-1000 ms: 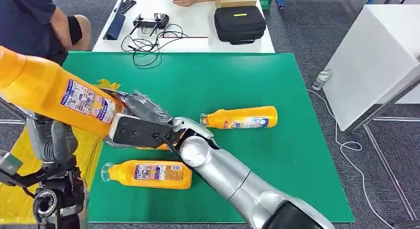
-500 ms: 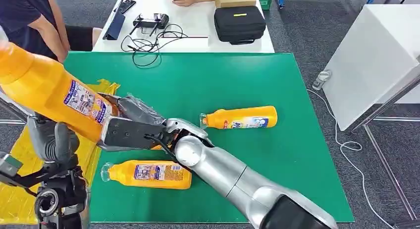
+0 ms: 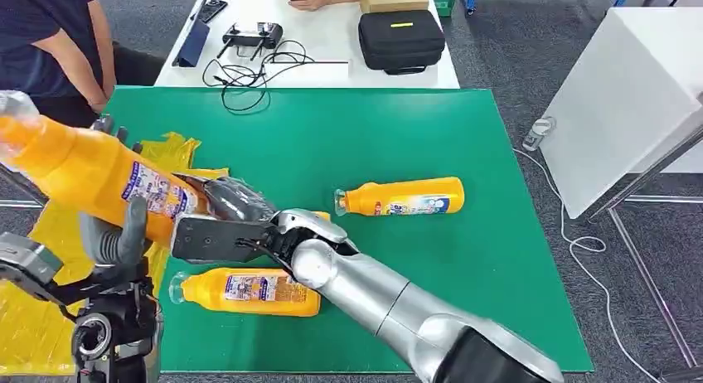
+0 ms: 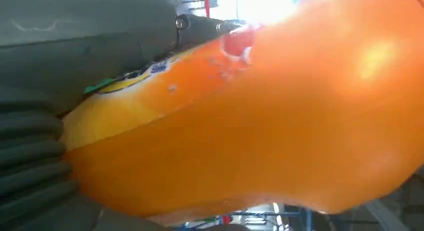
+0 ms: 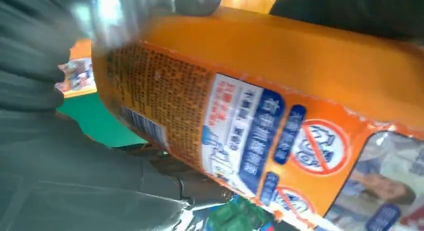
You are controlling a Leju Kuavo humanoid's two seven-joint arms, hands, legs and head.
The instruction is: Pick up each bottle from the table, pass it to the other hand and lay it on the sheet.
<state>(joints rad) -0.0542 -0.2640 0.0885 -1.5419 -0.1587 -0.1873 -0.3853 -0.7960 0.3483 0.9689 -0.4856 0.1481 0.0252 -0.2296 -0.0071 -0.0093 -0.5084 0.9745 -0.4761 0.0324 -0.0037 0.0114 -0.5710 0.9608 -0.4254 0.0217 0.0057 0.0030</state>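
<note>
Bottle [image 3: 91, 174] sits lower than a second ago, right hand [image 3: 220, 221] clasping its base, left hand [image 3: 116, 234] still open around its body.

From high on the body we look forward and down across the green table [image 3: 390, 134], both arms rising from the lower edge. Our left wrist camera sits right against the bottle [image 4: 260, 126], so close that orange blurs the frame, and the right wrist camera is nearly as close on that bottle's label. All three views share this one bottle, raised at the table's left edge.
</note>
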